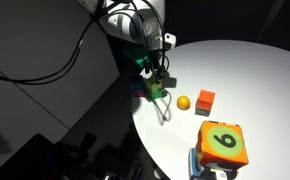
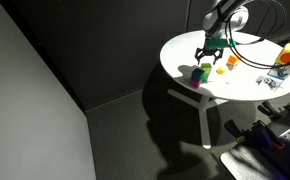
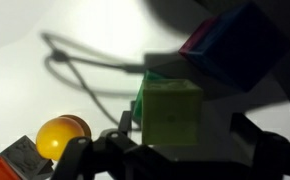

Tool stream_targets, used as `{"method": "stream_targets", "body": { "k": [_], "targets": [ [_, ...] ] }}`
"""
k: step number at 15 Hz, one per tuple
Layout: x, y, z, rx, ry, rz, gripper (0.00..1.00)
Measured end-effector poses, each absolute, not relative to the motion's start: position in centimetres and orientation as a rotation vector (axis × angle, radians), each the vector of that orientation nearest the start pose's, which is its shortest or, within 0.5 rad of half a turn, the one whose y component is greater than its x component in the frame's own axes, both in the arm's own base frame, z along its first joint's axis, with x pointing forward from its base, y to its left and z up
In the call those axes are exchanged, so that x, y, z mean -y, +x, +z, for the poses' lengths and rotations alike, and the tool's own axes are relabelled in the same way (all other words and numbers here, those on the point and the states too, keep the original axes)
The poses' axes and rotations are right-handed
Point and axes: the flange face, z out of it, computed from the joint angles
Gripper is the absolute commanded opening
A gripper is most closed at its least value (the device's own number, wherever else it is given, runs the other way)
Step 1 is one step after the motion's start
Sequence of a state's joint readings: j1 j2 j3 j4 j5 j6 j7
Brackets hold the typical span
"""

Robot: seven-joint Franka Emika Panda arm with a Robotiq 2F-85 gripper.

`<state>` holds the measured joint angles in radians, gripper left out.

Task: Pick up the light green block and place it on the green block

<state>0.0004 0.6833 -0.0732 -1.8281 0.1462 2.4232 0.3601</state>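
On the white table [image 1: 245,70] the big orange cube [image 1: 223,145] lies well away, no threat. The blue cube [image 3: 230,45] sits close by my work, and I could knock it. The light green block [image 3: 170,110] seems to rest on the green block [image 3: 138,102], off-centre. My gripper [image 3: 180,155] hovers above it, fingers spread and gripping nothing, so a skewed lift might brush it off. I see no container anywhere.
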Motion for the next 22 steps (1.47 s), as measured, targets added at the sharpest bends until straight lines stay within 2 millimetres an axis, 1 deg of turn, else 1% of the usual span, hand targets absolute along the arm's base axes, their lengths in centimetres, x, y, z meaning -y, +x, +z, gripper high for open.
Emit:
{"method": "stream_targets", "body": {
  "k": [6,10,15,22],
  "targets": [
    [5.0,64.0,18.3,-0.797,-2.960,0.068,1.00],
    [5.6,63.8,19.7,-0.769,-2.964,0.043,1.00],
    [6.1,62.0,21.2,-0.685,-2.984,0.047,1.00],
    [6.8,57.9,23.8,-0.538,-3.047,0.119,1.00]
  ]
}}
